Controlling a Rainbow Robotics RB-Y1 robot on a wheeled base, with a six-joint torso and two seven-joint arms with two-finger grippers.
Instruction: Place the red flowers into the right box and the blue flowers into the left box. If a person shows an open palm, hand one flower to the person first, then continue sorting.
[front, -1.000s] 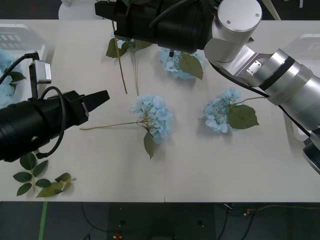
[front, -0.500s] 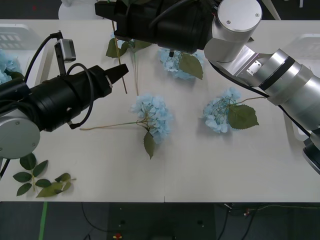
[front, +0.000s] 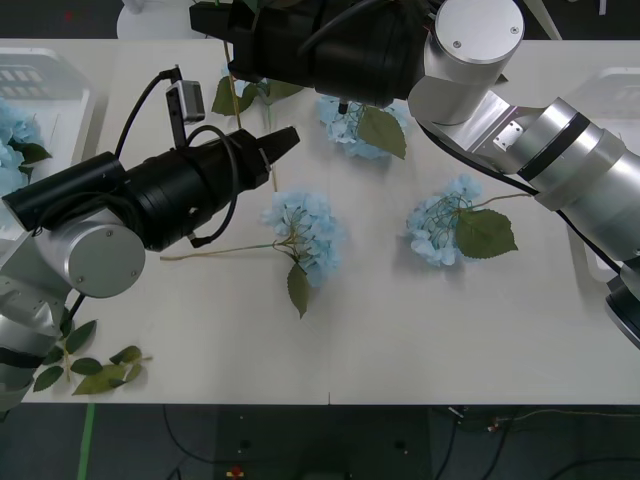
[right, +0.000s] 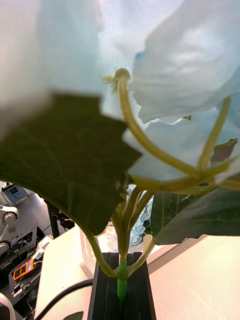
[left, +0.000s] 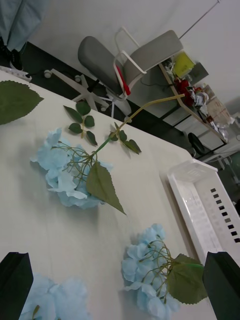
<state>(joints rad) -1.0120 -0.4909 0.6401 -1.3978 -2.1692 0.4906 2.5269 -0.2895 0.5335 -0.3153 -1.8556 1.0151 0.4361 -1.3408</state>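
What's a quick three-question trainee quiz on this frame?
1. True or false: the left gripper is shut on a stem.
2. What does the right gripper hold? A: a blue flower. B: a red flower. C: nothing.
3. Fill in: the blue flowers at the table's left edge lie in the ____ box.

Key:
1. False. It is open above the table.
2. A, gripped by the stem.
3. Left: the left box.

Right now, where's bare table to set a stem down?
Free: the near strip below the middle blue flower, between the leaf sprig and the table's right edge. Crowded: the far middle, where the left hand and the right arm sit over more blooms.
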